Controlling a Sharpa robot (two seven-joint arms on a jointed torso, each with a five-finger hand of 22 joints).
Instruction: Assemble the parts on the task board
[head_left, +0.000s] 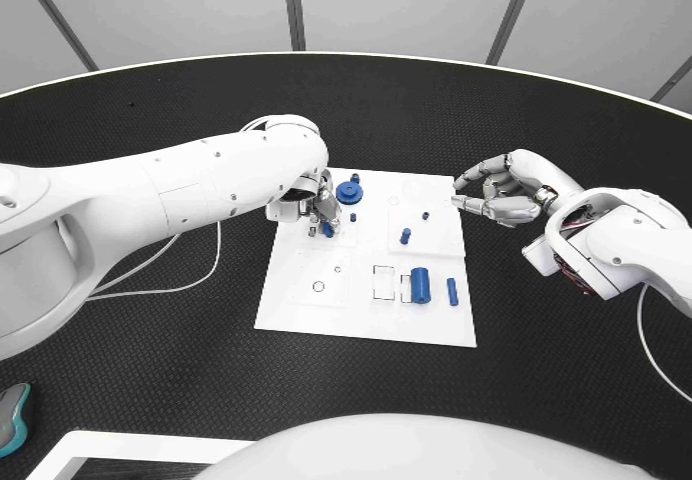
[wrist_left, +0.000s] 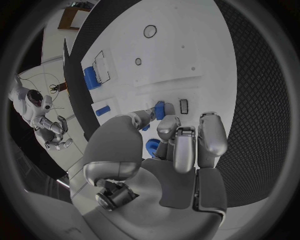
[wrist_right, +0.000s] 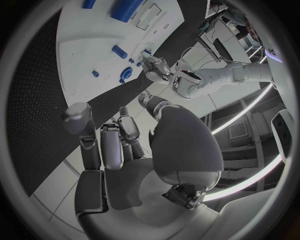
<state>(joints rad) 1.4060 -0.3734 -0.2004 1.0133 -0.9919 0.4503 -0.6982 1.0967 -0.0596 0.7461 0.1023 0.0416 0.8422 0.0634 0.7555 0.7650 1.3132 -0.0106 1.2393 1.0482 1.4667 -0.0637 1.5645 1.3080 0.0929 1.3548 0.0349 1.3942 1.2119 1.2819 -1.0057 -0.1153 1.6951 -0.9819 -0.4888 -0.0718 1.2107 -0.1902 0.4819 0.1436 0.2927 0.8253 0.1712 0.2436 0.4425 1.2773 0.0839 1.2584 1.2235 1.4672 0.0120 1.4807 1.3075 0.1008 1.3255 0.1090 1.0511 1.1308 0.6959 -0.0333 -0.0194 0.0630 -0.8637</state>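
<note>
Look at the left hand (head_left: 306, 200) near the upper left of the task board (head_left: 366, 300). In the left wrist view its fingers (wrist_left: 185, 147) curl down around a small blue part (wrist_left: 164, 110), which sits right at the fingertips — it looks pinched, but you cannot be fully sure. A round blue gear (head_left: 349, 192) stands just beside that hand.

The right hand (head_left: 505, 190) waits off the board's right edge, its fingers curled in and holding nothing.

Lower on the board lies a fat blue cylinder (head_left: 420, 285) with a thin blue pin (head_left: 451, 291) next to it.

You seem to be fitting the small part into its spot — next, push it straight down, gently.
</note>
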